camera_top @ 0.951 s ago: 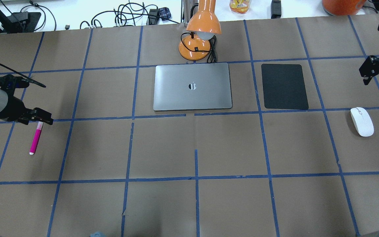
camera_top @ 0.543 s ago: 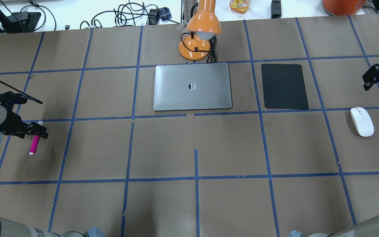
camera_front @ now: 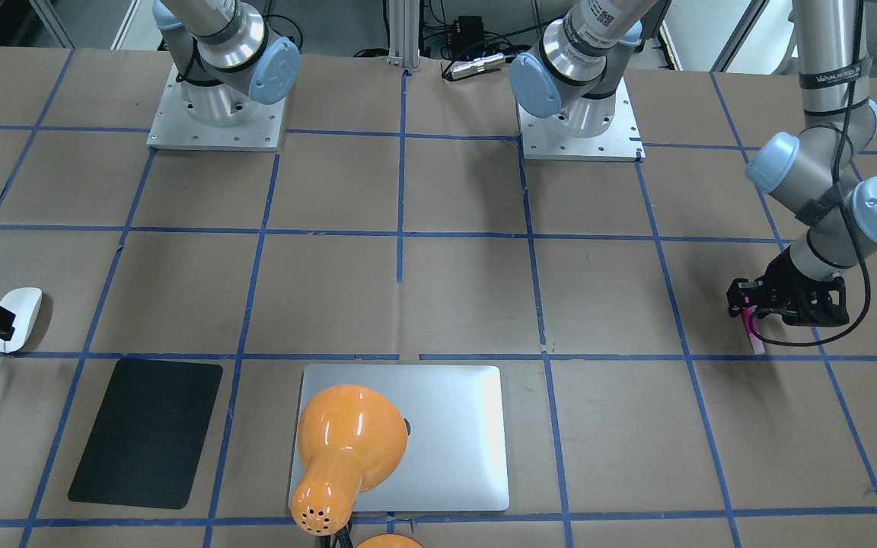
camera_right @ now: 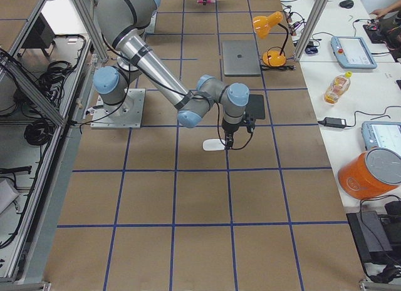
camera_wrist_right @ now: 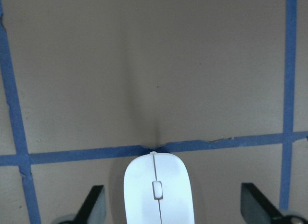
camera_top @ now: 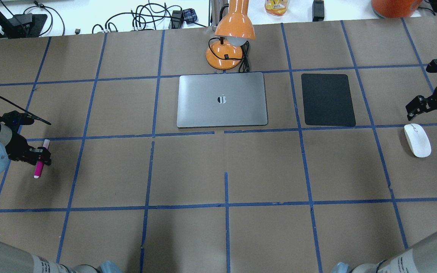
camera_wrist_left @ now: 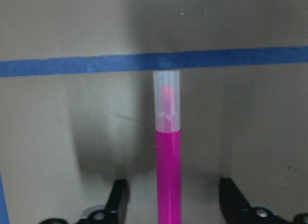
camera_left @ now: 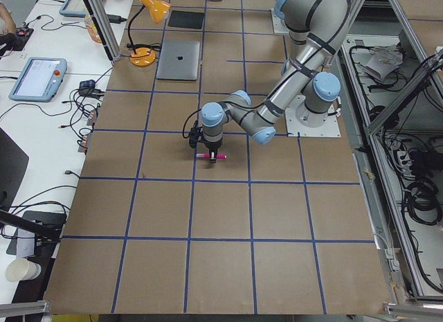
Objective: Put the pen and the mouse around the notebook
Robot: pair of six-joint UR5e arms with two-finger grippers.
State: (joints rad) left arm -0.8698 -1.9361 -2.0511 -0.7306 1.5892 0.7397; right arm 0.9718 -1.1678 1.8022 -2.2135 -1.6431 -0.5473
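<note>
The pink pen (camera_top: pixel 37 170) lies on the brown paper at the table's left, its pale end (camera_wrist_left: pixel 166 101) pointing at a blue tape line. My left gripper (camera_top: pixel 39 157) is open and low over the pen's middle. In the left wrist view its fingers (camera_wrist_left: pixel 118 201) stand on either side of the pen (camera_wrist_left: pixel 168 176), apart from it. The white mouse (camera_top: pixel 417 140) rests at the far right. My right gripper (camera_top: pixel 427 110) hangs open just beyond its far end, and the mouse (camera_wrist_right: pixel 159 188) shows between the fingers (camera_wrist_right: pixel 94 205). The silver notebook (camera_top: pixel 222 99) lies closed at centre back.
An orange desk lamp (camera_top: pixel 229 40) stands right behind the notebook, its head hiding part of the notebook (camera_front: pixel 454 449) in the front view. A black mat (camera_top: pixel 328 99) lies between notebook and mouse. Cables and a bottle sit on the white bench beyond the table.
My left gripper has come down along the pen from its far end to its middle. My right gripper has dropped from the table's right edge toward the mouse.
</note>
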